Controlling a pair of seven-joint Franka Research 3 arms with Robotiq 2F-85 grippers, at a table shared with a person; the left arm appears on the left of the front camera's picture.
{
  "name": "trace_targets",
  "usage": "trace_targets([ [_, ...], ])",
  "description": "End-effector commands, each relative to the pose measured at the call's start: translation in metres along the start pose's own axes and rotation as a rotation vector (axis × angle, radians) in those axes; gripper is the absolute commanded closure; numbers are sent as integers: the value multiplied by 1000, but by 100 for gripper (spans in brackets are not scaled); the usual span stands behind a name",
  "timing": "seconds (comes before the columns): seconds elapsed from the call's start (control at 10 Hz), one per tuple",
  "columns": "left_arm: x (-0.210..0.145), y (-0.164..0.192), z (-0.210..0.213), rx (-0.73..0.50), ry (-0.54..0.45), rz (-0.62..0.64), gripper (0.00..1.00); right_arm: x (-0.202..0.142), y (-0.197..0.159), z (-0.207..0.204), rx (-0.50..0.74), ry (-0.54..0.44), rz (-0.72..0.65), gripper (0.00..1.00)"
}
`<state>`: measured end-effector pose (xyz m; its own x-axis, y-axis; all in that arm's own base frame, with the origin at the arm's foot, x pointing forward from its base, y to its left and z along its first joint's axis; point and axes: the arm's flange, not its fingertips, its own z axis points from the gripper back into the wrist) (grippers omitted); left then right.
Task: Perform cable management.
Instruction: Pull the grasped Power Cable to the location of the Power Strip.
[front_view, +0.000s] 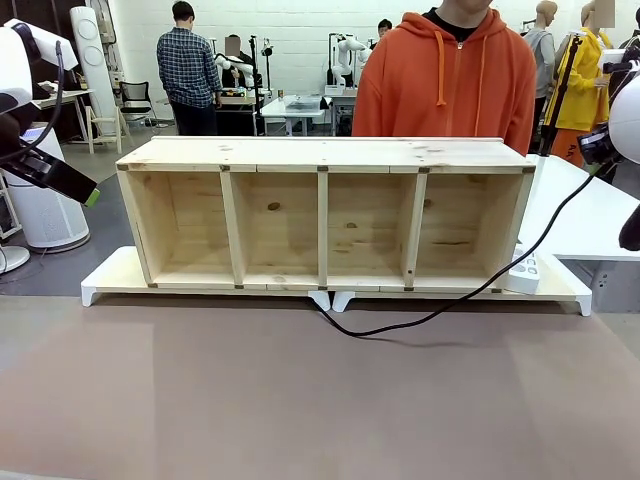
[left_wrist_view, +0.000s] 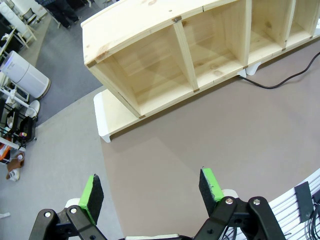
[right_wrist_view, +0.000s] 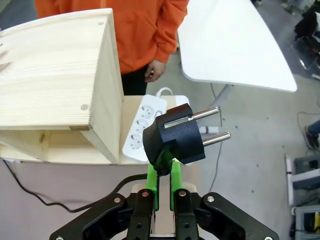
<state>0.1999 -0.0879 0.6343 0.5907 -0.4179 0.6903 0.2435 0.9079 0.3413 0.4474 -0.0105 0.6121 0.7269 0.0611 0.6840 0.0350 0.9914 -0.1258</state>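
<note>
You see the table (front_view: 300, 400) stretch ahead of the left claw (left_wrist_view: 150, 189), bearing two white risers (front_view: 108, 278) and a slack loop of the cable (front_view: 400, 328).

You see the black cable (front_view: 420, 322) sag across the tabletop (front_view: 250, 400) from under the shelf (front_view: 325, 155), then climb rightward. Its plug (right_wrist_view: 175, 137), prongs sideways, sits pinched in the right gripper (right_wrist_view: 163, 175). The white power strip (front_view: 522, 272) lies beside the shelf's right end.
</note>
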Motion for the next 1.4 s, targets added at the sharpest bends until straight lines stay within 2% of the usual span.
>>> trace_targets([
  [0.0,1,-1,-1,-1,-4,7,0,-3,0,-1,5,1,-4,87],
  [0.5,1,-1,-1,-1,-4,7,0,0,-3,-6,19,13,-2,87],
  [1.0,1,-1,-1,-1,-4,7,0,48,-2,-34,75,24,27,87],
  [1.3,1,-1,-1,-1,-4,7,0,59,-10,-55,83,44,32,87],
])
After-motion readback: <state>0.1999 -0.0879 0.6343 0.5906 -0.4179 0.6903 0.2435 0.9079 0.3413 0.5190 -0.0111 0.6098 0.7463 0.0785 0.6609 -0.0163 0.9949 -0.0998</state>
